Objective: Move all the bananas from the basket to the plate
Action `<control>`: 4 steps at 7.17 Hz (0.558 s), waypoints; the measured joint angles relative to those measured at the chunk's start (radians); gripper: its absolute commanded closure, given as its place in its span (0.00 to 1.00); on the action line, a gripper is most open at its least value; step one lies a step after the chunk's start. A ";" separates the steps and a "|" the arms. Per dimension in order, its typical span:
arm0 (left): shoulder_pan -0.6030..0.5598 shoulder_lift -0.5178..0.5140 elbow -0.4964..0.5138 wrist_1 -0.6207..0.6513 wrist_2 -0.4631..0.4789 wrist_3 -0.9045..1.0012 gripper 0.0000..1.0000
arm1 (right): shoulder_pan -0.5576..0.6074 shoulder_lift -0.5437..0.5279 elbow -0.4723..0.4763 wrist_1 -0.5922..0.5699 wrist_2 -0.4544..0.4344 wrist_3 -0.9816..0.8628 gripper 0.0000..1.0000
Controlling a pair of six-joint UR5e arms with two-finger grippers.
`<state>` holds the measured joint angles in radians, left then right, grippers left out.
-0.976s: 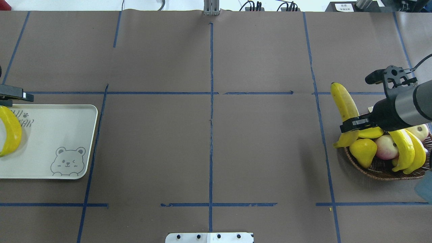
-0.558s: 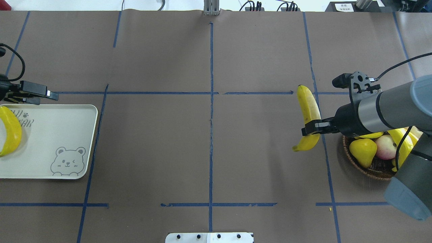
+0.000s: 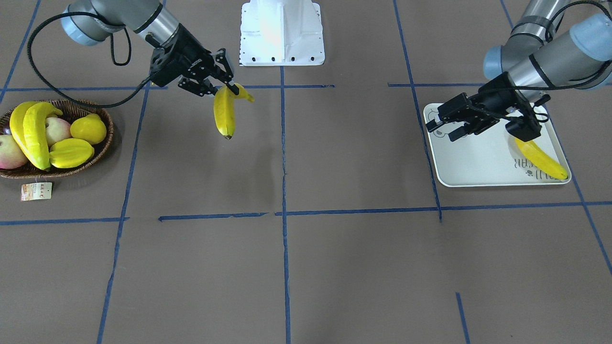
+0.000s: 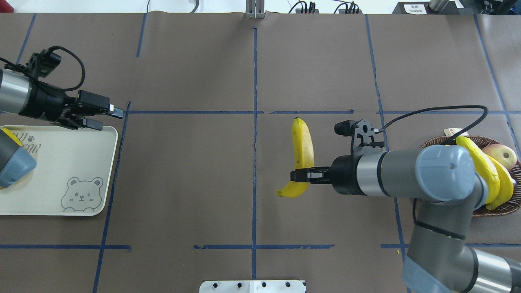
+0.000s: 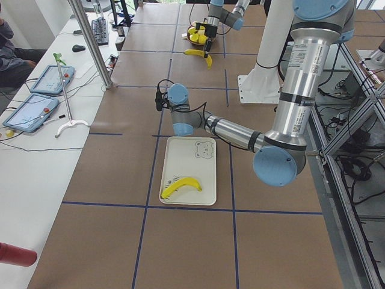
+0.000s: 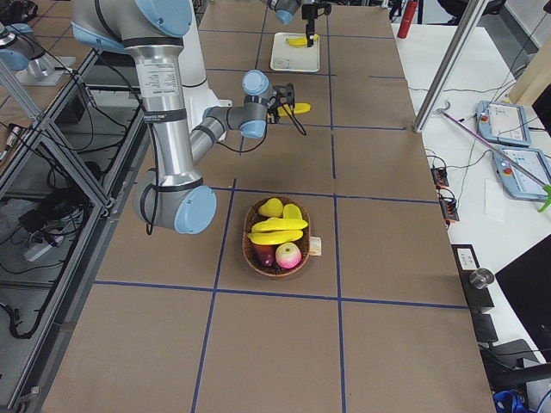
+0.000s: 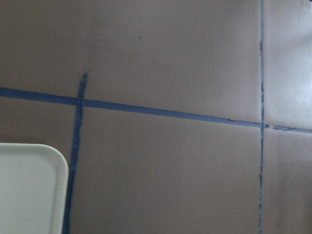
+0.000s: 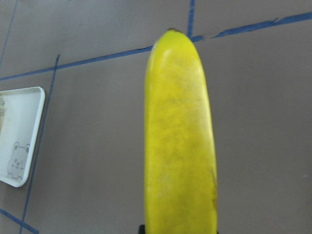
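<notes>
My right gripper point(image 4: 299, 176) is shut on a banana point(image 4: 303, 152) and holds it above the table just right of the centre line; it also shows in the front view point(image 3: 224, 114) and fills the right wrist view point(image 8: 180, 156). Two more bananas point(image 3: 31, 129) lie in the wicker basket point(image 3: 62, 171) at the table's right end point(image 4: 504, 211). One banana point(image 3: 542, 160) lies on the bear plate point(image 4: 61, 162), mostly hidden by my left arm in the overhead view. My left gripper point(image 4: 106, 117) is open and empty over the plate's far right corner.
The basket also holds a starfruit point(image 3: 71, 152), a round yellow fruit point(image 3: 88, 129) and apples point(image 3: 57, 130). A paper tag point(image 3: 36, 191) lies beside it. The robot base point(image 3: 282, 33) stands at mid table edge. Blue tape lines grid the brown table.
My right gripper has carried the banana left, from over the basket to near the table's centre line. My left gripper has moved right along the plate's far edge.
</notes>
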<state>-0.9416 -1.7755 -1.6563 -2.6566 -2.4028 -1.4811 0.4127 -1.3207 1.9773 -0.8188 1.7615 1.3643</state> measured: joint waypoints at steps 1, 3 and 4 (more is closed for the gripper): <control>0.028 -0.045 -0.006 0.000 0.007 -0.067 0.00 | -0.042 0.057 -0.033 0.012 -0.047 0.014 0.91; 0.102 -0.128 -0.032 0.007 0.050 -0.170 0.00 | -0.082 0.141 -0.090 0.017 -0.080 0.022 0.90; 0.136 -0.163 -0.035 0.012 0.080 -0.197 0.00 | -0.088 0.166 -0.103 0.015 -0.083 0.022 0.90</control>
<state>-0.8058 -1.9385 -1.6914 -2.6448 -2.3233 -1.6778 0.3244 -1.1546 1.8740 -0.8042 1.6781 1.3864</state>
